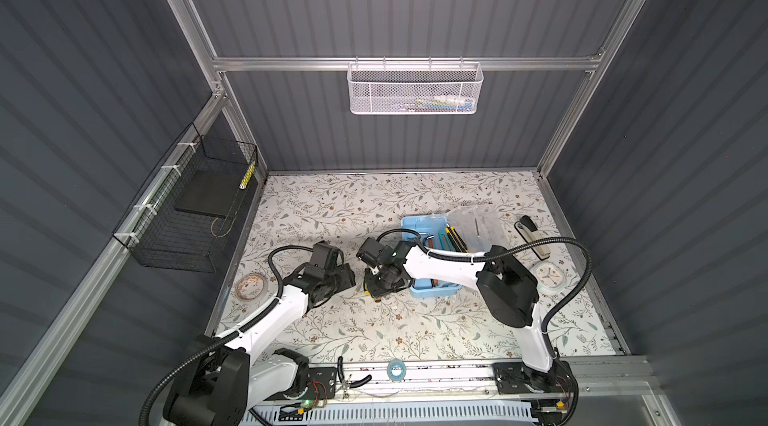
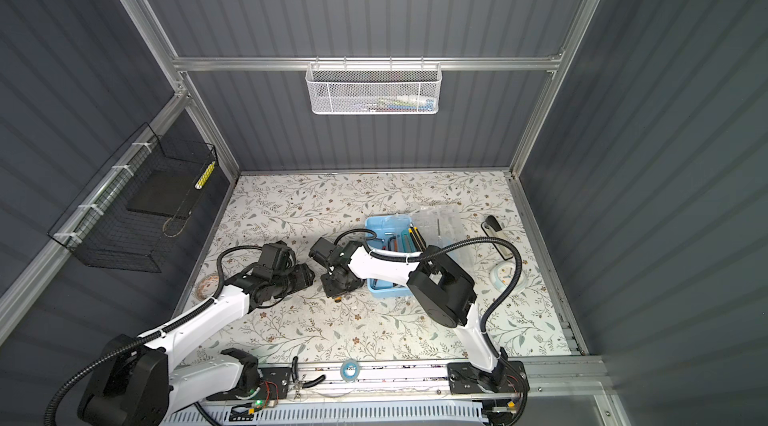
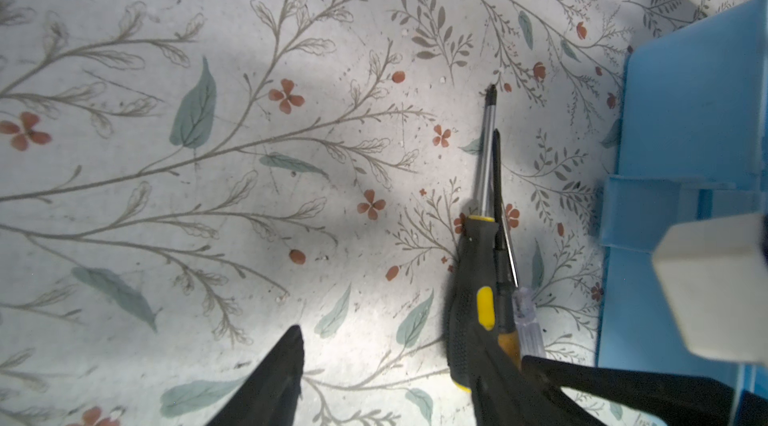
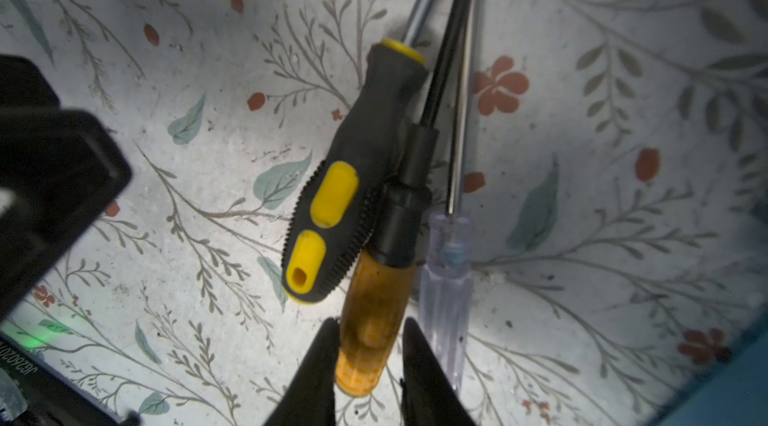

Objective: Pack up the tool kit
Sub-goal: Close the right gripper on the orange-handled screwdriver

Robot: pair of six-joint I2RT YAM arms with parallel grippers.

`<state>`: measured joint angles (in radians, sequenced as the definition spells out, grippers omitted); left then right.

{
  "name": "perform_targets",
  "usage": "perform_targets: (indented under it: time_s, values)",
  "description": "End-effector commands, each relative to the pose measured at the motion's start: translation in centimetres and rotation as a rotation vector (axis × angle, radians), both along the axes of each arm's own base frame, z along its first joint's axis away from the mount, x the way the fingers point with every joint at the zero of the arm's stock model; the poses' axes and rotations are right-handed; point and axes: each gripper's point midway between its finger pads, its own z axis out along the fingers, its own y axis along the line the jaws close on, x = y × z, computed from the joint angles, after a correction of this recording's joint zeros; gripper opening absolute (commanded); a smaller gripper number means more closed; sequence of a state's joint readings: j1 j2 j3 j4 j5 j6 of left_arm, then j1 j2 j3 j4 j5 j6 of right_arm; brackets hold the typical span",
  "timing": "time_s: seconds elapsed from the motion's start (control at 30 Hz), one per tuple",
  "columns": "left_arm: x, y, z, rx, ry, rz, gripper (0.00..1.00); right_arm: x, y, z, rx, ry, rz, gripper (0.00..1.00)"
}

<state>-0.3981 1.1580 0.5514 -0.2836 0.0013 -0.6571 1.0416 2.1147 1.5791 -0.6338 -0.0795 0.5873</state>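
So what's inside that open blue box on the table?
The tool kit holds several slim tools: black-and-yellow ones, a teal one and what looks like a dark hex key. The right arm crosses over its middle, so whatever lies beneath is hidden.

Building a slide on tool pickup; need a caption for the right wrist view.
Right hand partly open around the amber-handled screwdriver, between the black-and-yellow screwdriver and the clear-handled screwdriver.
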Motion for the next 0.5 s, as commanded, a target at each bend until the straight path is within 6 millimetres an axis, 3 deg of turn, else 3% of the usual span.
perform_targets:
  time_s: [0.0,0.47]
  values:
    - [0.2,-0.1,-0.2,0.004,-0.006,-0.021,0.63,-0.2,-0.3,-0.9,-0.044,0.015,-0.004,0.30]
    - [0.8,-0.6,-0.6,-0.013,-0.008,-0.028,0.63,-0.4,-0.6,-3.1,-0.099,0.044,-0.002,0.32]
